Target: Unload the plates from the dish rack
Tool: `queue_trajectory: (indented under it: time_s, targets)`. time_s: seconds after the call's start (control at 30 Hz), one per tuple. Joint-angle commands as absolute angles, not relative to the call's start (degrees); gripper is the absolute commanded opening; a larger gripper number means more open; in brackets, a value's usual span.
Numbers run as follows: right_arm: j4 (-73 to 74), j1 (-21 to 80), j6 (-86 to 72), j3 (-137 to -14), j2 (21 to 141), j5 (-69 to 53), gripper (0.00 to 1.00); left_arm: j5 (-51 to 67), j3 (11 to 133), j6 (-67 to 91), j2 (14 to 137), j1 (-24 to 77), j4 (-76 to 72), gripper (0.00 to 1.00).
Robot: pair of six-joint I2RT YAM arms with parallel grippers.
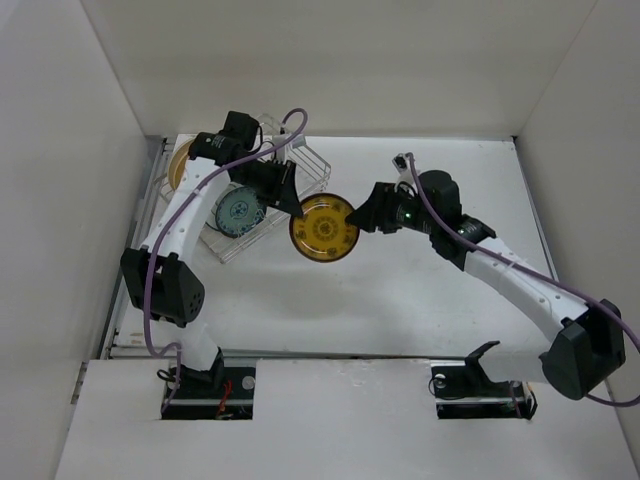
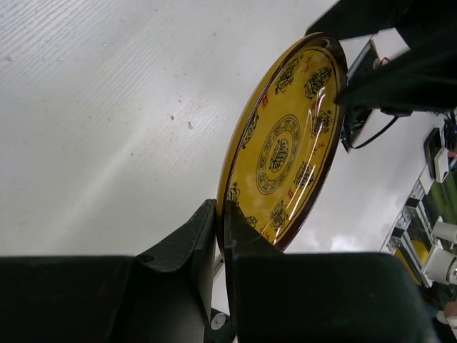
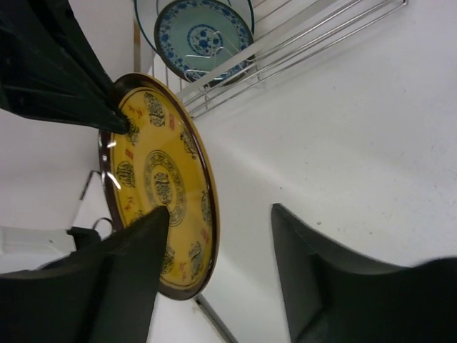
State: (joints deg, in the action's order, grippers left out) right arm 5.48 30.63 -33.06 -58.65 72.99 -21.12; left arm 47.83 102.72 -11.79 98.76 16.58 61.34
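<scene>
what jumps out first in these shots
A mustard-yellow round plate with dark rim hangs at centre, its rim pinched in the shut left pincer while the open right pincer straddles the opposite rim. A teal patterned plate sits in the silver wire dish rack, back left.

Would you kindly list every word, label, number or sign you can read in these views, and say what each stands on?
No text can be read in any view.
On the yellow plate: dark medallions and small red marks, perhaps stylised characters, too blurred to read.
On the teal plate: pattern only, no lettering.
</scene>
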Motion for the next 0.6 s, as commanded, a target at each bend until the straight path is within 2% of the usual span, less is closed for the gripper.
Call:
queue_trajectory:
  time_s: [0.0,0.07,0.1,0.17,0.2,0.23,0.33,0.37,0.4,0.43,0.47,0.5,0.57]
  targets:
    - [0.71,31.46,-33.66,-58.62,73.65,-20.57,0.52,51.59,103.27,-12.66,96.68,17.23,62.23,0.0]
    - [0.09,31.99,-34.18,-58.62,73.65,-21.88,0.37,51.59,103.27,-12.66,96.68,17.75,62.75,0.0]
    - [-0.52,31.99,-34.19,-58.62,73.65,-21.88,0.26,51.59,103.27,-13.18,96.68,17.75,62.75,0.0]
    - [-1.23,31.99,-34.19,-58.1,73.65,-23.46,0.15,51.06,103.27,-13.18,96.68,17.75,62.75,0.0]
    - [-1.23,31.99,-34.71,-58.1,73.65,-23.47,0.03,51.06,103.27,-13.18,96.68,17.75,62.75,0.0]
    - [-1.23,31.99,-34.72,-58.1,73.65,-23.99,0.0,51.06,103.27,-13.18,96.68,17.75,61.97,0.0]
    - [-1.23,31.99,-35.24,-57.57,73.13,-23.99,0.0,49.49,103.27,-11.52,97.2,18.28,60.39,0.0]
    - [-1.23,31.99,-36.64,-57.57,73.13,-23.99,0.0,47.74,103.27,-10.99,97.21,18.28,60.38,0.17]
    - [-1.23,31.99,-37.26,-57.57,72.52,-23.39,0.0,46.42,103.27,-10.38,97.21,18.28,60.38,0.41]
    - [-0.71,31.99,-37.79,-57.57,72.51,-22.6,0.0,44.93,104.66,-10.37,97.82,18.28,59.86,0.58]
    - [1.56,31.99,-38.92,-57.57,72.51,-21.8,0.0,43.09,105.29,-9.59,98.34,18.28,59.85,0.65]
    - [3.24,31.99,-38.94,-58.61,73.03,-20.67,0.0,38.8,105.99,-9.58,98.35,18.28,59.85,0.77]
    - [7.7,31.46,-39.46,-60.46,73.56,-19.35,0.0,34.21,107.22,-8.96,98.88,18.28,59.24,0.9]
